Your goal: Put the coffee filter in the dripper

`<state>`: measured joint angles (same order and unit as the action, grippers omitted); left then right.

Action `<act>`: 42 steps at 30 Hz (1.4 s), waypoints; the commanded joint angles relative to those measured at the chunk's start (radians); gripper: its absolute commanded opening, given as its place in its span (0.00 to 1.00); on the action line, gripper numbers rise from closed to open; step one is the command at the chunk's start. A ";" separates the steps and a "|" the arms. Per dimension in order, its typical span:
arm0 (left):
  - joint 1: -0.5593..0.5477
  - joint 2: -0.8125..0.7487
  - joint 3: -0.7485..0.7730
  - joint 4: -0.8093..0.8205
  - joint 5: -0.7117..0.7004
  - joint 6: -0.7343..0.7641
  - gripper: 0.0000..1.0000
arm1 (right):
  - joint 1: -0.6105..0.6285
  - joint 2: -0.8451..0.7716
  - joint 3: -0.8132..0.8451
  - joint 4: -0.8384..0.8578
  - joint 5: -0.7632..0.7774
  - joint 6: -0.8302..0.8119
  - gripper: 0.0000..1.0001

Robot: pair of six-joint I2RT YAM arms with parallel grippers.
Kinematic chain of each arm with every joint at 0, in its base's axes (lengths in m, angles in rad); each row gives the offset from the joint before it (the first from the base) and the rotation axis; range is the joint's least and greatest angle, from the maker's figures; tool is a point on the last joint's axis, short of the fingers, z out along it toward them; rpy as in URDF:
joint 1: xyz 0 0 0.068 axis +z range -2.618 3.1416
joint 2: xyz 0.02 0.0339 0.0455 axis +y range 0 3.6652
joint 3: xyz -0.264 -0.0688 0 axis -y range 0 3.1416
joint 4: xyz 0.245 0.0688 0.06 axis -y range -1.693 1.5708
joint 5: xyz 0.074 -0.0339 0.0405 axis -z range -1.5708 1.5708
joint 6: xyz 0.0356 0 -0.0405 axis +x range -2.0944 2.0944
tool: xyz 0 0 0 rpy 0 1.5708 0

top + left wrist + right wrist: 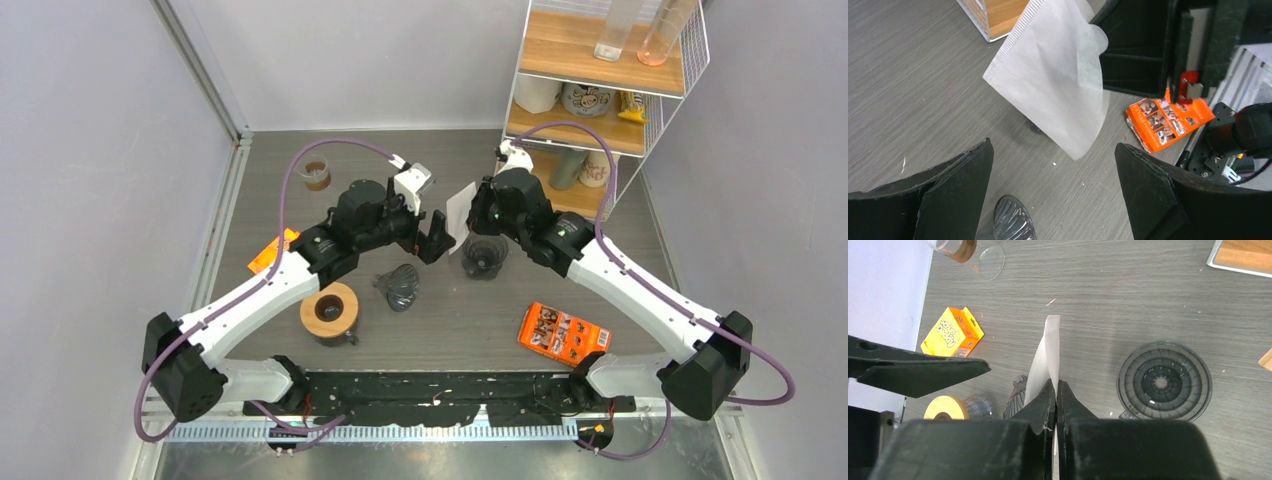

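filter [460, 205] just left of dripper [484, 254] | packet [562, 333] front-right of dripper | shelf rack [570, 45] at rear right

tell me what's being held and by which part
The right gripper pinches the filter by one edge. The left gripper is open and holds nothing.

Even, soft overhead light; wrist edges perhaps blurred.

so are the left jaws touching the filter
Apart: left wrist view shows bare table between the filter and both wide-open left jaws.
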<state>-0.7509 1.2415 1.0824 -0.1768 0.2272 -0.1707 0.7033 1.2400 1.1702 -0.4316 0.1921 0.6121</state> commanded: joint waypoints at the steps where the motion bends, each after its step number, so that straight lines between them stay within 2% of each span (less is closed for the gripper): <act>1: -0.033 0.035 0.060 0.081 -0.109 -0.050 1.00 | 0.028 0.018 0.060 -0.035 0.046 0.069 0.05; 6: -0.042 0.045 0.046 0.120 -0.192 -0.103 0.99 | 0.036 0.036 0.072 -0.048 0.041 0.072 0.05; 12: -0.054 0.058 0.040 0.121 -0.257 -0.083 0.99 | 0.036 0.043 0.085 -0.046 0.020 0.065 0.05; 20: -0.072 0.035 -0.001 0.131 -0.181 -0.021 1.00 | 0.036 0.064 0.101 -0.045 -0.006 0.068 0.05; 30: -0.090 0.050 -0.026 0.143 -0.343 0.000 1.00 | 0.036 0.057 0.091 -0.037 -0.028 0.067 0.05; 38: -0.093 0.011 -0.054 0.171 -0.519 -0.057 0.99 | 0.036 0.063 0.081 -0.025 -0.060 0.031 0.05; 42: -0.093 -0.012 -0.070 0.190 -0.525 -0.065 0.99 | 0.036 0.063 0.077 -0.025 -0.056 0.009 0.05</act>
<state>-0.8379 1.2858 1.0241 -0.0639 -0.2287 -0.2127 0.7338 1.3075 1.2259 -0.4942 0.1436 0.6521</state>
